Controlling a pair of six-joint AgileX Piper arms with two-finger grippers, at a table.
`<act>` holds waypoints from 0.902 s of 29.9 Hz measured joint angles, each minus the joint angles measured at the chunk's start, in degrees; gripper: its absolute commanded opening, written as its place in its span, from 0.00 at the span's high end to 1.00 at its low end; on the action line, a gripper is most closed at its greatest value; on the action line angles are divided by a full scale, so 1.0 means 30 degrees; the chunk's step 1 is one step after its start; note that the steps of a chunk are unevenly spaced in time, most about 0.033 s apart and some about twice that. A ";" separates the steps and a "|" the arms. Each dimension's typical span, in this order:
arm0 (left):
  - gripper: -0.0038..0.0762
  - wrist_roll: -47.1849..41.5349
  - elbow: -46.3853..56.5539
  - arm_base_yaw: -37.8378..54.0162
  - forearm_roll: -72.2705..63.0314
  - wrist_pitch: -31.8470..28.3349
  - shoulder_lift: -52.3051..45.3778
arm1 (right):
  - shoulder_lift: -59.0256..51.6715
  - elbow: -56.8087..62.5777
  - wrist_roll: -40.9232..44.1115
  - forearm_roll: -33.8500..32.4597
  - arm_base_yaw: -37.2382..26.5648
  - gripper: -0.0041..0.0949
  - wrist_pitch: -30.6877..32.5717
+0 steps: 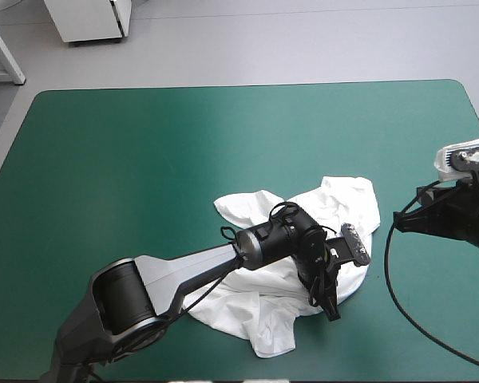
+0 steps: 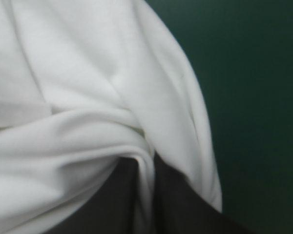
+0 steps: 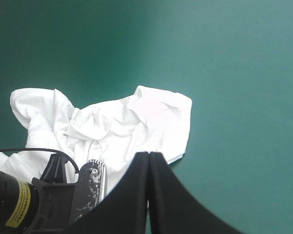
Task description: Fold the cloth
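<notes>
The left pincer [image 1: 330,307] clamps the crumpled T-shirt [image 1: 339,203] at its 4 o'clock edge, while the right pincer [image 3: 149,157], closed and empty, sits off toward 3 o'clock.

On the left end effector [image 2: 145,170] I can't see the fingertips, wrapped in T-shirt [image 2: 88,87] folds that run blurred off its wrist view, while the left arm [image 1: 191,267] hides the shirt's middle.

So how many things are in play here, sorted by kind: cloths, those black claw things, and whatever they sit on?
White T-shirt: 1, crumpled
Black end effectors: 2, the left end effector shut on the T-shirt, the right end effector shut and clear of it
Teal-green table: 1
Total: 4
</notes>
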 measured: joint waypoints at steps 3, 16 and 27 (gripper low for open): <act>0.65 0.0005 0.0059 0.0328 -0.0468 0.0081 -0.0145 | 0.0038 0.0000 0.0000 0.0000 0.0000 0.98 0.0059; 0.36 -0.2823 -0.4620 0.1140 0.3819 0.4062 -0.1609 | 0.0059 0.0000 -0.0009 -0.0019 0.0000 0.98 0.0059; 0.42 -0.5494 -0.4535 0.2006 0.5167 0.4474 -0.7347 | 0.0059 0.0000 -0.0024 -0.0036 0.0000 0.98 0.0121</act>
